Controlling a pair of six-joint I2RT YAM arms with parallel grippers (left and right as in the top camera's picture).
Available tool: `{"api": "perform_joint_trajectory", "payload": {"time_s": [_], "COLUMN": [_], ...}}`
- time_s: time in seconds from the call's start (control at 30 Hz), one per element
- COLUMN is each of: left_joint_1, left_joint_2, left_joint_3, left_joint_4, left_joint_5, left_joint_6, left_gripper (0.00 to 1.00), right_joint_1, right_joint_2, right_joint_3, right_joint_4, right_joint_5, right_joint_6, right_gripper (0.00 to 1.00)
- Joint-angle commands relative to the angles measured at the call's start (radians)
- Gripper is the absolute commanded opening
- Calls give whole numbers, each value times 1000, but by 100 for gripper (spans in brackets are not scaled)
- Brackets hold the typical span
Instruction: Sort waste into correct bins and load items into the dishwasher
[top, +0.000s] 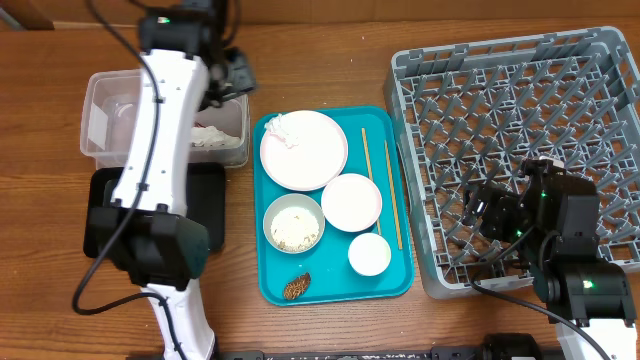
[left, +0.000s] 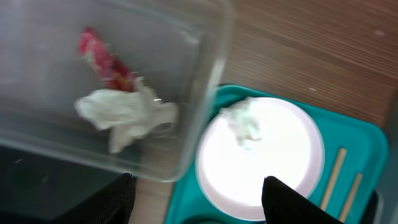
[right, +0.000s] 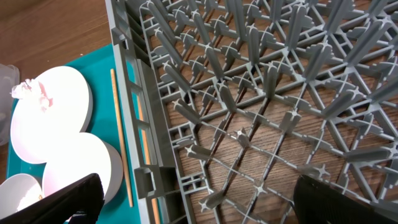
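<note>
The clear tub (top: 105, 110) holds crumpled tissue (top: 214, 138); the left wrist view shows a red wrapper (left: 102, 57) and tissue (left: 127, 112) inside it. My left gripper (top: 235, 75) is open and empty (left: 199, 182) above the tub's right edge. The large plate (top: 305, 155) carries a tissue scrap (top: 280, 128). On the teal tray there are also an empty bowl (top: 351, 201), a bowl with rice (top: 294, 223), a small cup (top: 369, 254), a brown scrap (top: 297, 287) and chopsticks (top: 393, 195). My right gripper (top: 490, 215) is open and empty (right: 199, 186) over the grey dish rack (top: 520, 110).
The teal tray (top: 330, 285) lies between the tub and the rack. The black tray (top: 215, 200) sits in front of the tub, partly under my left arm. The rack's left wall (right: 134, 124) stands close beside the tray's chopsticks (right: 118, 137).
</note>
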Motion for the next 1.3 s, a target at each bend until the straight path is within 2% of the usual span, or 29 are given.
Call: {"api": "perform_joint_trajectory", "payload": {"time_s": [0.0,0.17,0.3,0.57,0.93,1.07,1.17,1.2,1.23,1.27], "left_joint_1": [-118,-219,-249,-249,-248,-248,-248,-248,-248,-248], "left_joint_2": [0,61,143,310,417,417,420,421,421,421], "left_joint_3": [-6,-6,-6,-6,-6,-6,-6,-9,-12,-18], "left_joint_4": [49,69,70,81,91,96,95,96,96,96], "left_joint_5": [3,-114,-120,-120,-174,-181,-181,-181,-182,-183], "left_joint_6": [8,-29,-71,-89,-89,-89,-89,-89,-89,-89], "left_gripper": [70,76,79,79,76,63,44,33,27,16], "right_joint_1": [-4,-4,-4,-4,-4,-4,-4,-4,-4,-4], "right_joint_2": [-9,-9,-9,-9,-9,-9,-9,-9,-9,-9], "right_joint_3": [26,26,26,26,26,26,26,26,26,26], "right_joint_4": [3,3,3,2,-5,-5,-5,-5,-5,-5], "right_joint_5": [9,9,9,9,9,9,9,9,9,9], "right_joint_6": [-6,-6,-6,-6,-6,-6,-6,-6,-6,-6], "right_gripper": [100,100,100,100,100,100,100,100,100,100]}}
